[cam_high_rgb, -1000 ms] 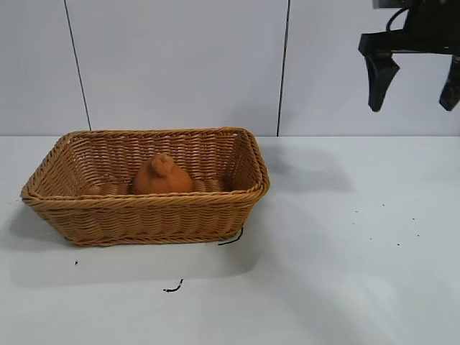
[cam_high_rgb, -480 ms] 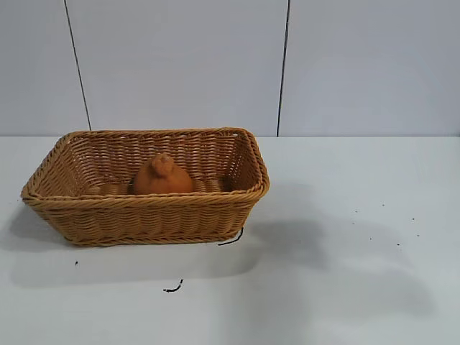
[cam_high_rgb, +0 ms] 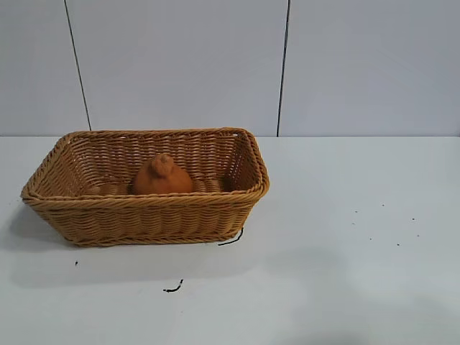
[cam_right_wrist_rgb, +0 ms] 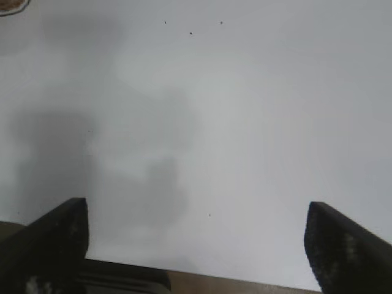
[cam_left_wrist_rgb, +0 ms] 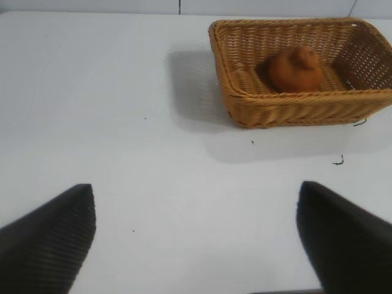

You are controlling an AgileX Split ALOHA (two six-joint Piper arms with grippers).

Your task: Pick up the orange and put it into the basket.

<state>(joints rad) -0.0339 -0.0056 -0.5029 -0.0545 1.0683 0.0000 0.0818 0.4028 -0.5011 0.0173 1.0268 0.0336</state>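
The orange [cam_high_rgb: 161, 176], dull and knobby on top, sits inside the wicker basket [cam_high_rgb: 144, 212] at the left of the table. Both also show in the left wrist view, the orange [cam_left_wrist_rgb: 295, 69] in the basket [cam_left_wrist_rgb: 288, 109], far from that arm. My left gripper [cam_left_wrist_rgb: 196, 196] is open and empty above bare table, away from the basket. My right gripper [cam_right_wrist_rgb: 197, 211] is open and empty above the table near its edge. Neither gripper shows in the exterior view.
The white table [cam_high_rgb: 345, 237] carries a few small black specks and a short black thread [cam_high_rgb: 172, 288] in front of the basket. A grey panelled wall [cam_high_rgb: 180, 65] stands behind. The table's edge [cam_right_wrist_rgb: 257, 285] shows in the right wrist view.
The right gripper, seen at the upper right one second ago, has left the exterior view. Its shadow on the table has moved toward the front and faded. Orange and basket have not moved.
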